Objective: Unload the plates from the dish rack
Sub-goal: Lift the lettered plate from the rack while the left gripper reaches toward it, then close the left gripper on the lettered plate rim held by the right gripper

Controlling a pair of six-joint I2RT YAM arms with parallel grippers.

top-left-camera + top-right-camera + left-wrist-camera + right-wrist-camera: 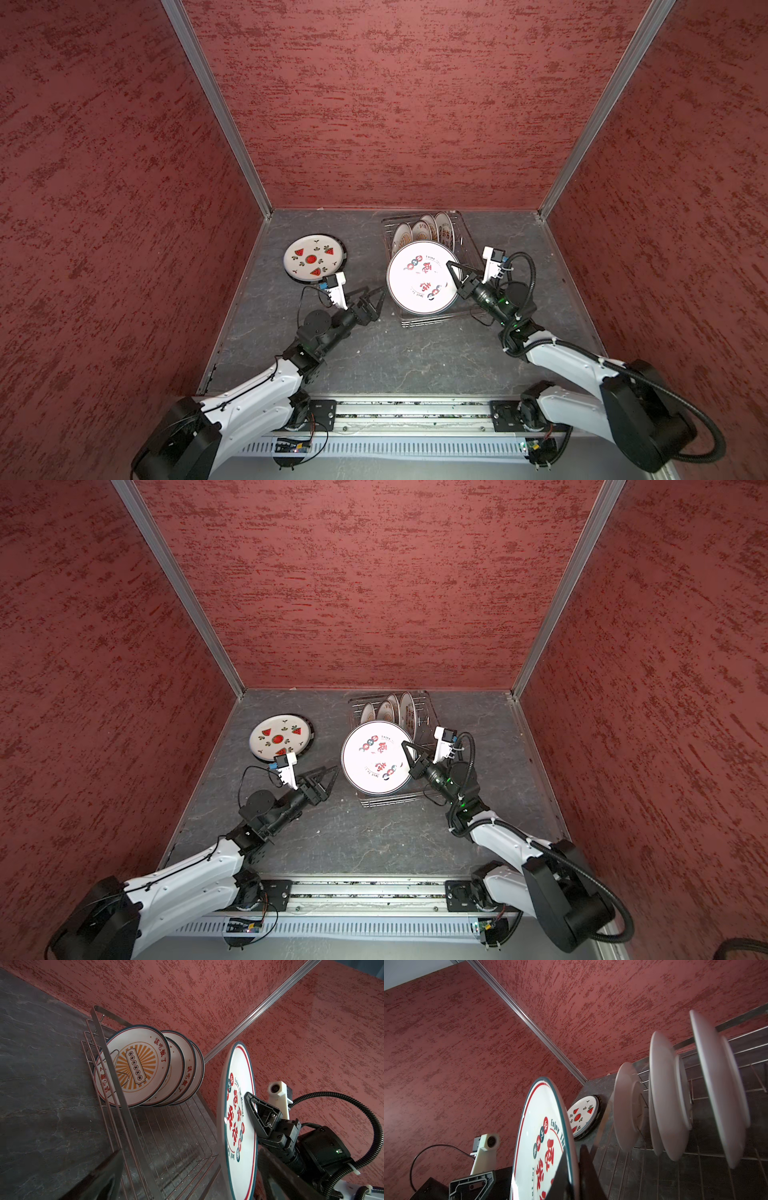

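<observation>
My right gripper point(451, 266) is shut on the right rim of a large white plate point(419, 276) with red characters. It holds the plate tilted up over the near end of the dish rack point(424, 322). In the right wrist view the rim sits pinched in the right gripper point(575, 1180). Several plates point(424, 230) stand on edge at the rack's far end. My left gripper point(380, 297) is open just left of the held plate. In the left wrist view that plate's point(239, 1105) lower edge shows between its fingers. A watermelon plate point(314, 261) lies flat at the left.
The watermelon plate rests on a dark-rimmed plate point(341, 246). Red textured walls close in the grey stone-look table point(374, 365) on three sides. The rack stands near the back wall, right of centre. A metal rail point(415, 411) carrying both arm bases runs along the front edge.
</observation>
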